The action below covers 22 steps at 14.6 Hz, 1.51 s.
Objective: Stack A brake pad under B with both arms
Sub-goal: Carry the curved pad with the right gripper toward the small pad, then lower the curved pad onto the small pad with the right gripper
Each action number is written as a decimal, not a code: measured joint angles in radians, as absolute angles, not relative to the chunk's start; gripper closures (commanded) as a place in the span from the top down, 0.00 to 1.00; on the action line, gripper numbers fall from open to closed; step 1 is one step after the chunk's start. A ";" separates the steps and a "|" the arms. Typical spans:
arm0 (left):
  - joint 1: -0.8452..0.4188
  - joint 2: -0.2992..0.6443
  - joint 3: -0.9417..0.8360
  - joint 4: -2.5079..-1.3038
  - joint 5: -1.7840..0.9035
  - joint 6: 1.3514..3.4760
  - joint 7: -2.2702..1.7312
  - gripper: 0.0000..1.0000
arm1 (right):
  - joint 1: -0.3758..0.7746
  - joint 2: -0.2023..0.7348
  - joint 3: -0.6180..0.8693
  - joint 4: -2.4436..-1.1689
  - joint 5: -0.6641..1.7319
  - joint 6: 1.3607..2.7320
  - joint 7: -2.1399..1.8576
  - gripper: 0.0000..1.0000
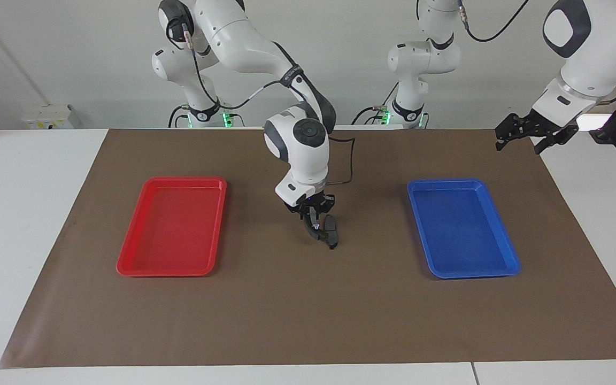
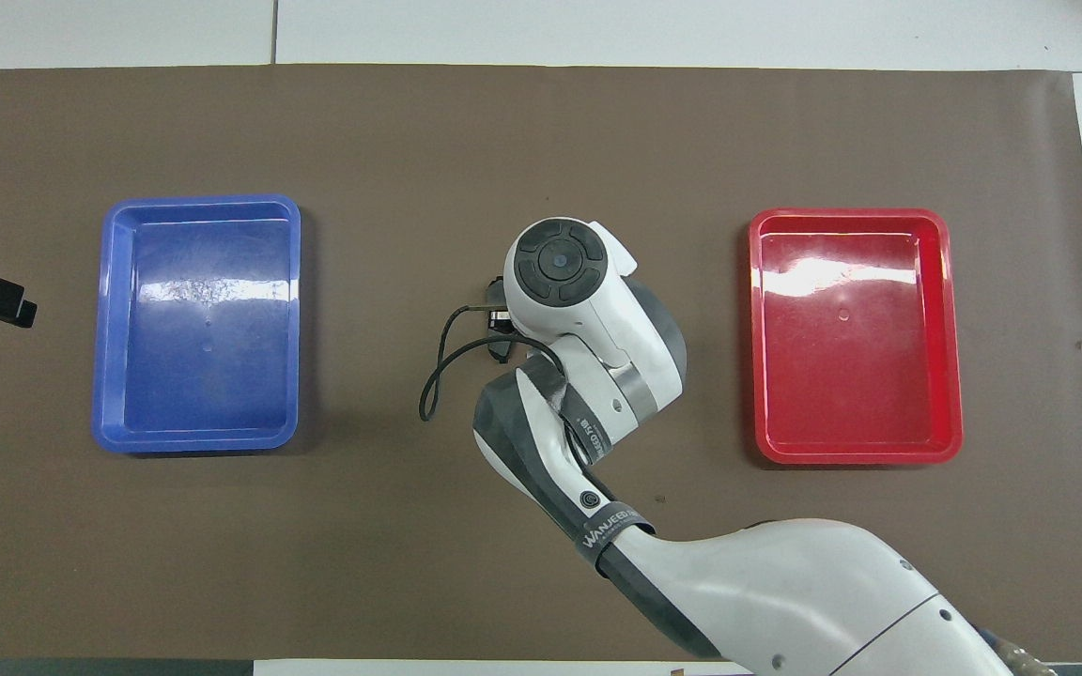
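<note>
Your right arm arcs down from its base, wrist bent steeply, and the right gripper [image 1: 316, 227] points at the middle of the mat, fingers clamped tight on something small and dark. Your left arm is lifted high at its own end, the left gripper [image 1: 522, 136] hanging in the air, jaws spread wide.

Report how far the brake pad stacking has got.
Done: brake pad A lies on the mat between both empty trays. In hand: right end effector, shut on shoe B, hangs at A. Left end effector waits open, raised. Left: set B on A, release.
</note>
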<state>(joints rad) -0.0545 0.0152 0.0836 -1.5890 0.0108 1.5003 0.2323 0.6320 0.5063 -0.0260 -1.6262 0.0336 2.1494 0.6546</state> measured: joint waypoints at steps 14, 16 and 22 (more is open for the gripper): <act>-0.054 0.015 0.084 -1.595 0.010 1.556 0.232 0.99 | 0.662 0.602 -0.026 -1.542 0.033 2.181 0.667 0.00; -0.054 0.015 0.083 -1.595 0.010 1.556 0.232 0.99 | 0.662 0.603 -0.027 -1.542 0.033 2.183 0.668 0.00; -0.054 0.015 0.083 -1.596 0.010 1.557 0.232 0.99 | 0.662 0.610 -0.027 -1.541 0.033 2.189 0.670 0.19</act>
<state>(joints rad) -0.0545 0.0151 0.0834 -1.5957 0.0096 1.5571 0.2322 0.6617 0.6101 -0.0268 -1.5410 0.0331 2.1890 0.6696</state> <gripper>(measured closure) 0.009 0.573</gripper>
